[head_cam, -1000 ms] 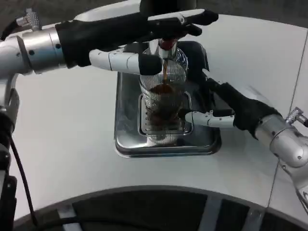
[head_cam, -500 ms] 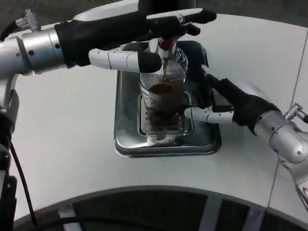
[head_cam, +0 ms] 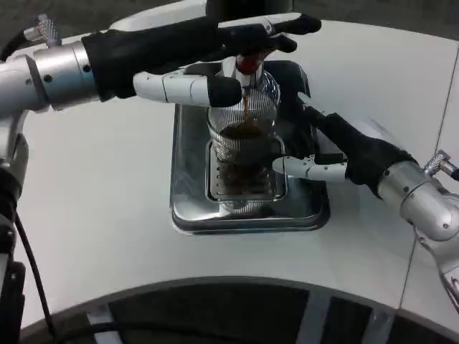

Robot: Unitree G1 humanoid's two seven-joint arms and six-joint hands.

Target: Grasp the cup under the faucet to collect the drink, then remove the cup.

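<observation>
A dark stream falls from the chrome faucet (head_cam: 245,68) into the ribbed clear glass cup (head_cam: 245,154), about half full, standing on the steel drip tray (head_cam: 188,186); your left hand (head_cam: 208,61) reaches up to the tap with its fingers on the lever. Your right hand (head_cam: 323,150) sits beside the cup, fingers apart, seemingly touching its wall; whether it truly grips, I cannot tell. Filling is the step in hand; next, judge the level, stop the flow, close firmly and draw the cup clear.

A ribbed clear glass cup (head_cam: 244,161) stands upright on the slotted grate of a shiny metal drip tray (head_cam: 188,208), directly beneath the faucet (head_cam: 246,67). A thin dark stream of drink (head_cam: 246,107) falls from the red-tipped spout into the cup, which holds brown liquid to roughly two-thirds of its height.
</observation>
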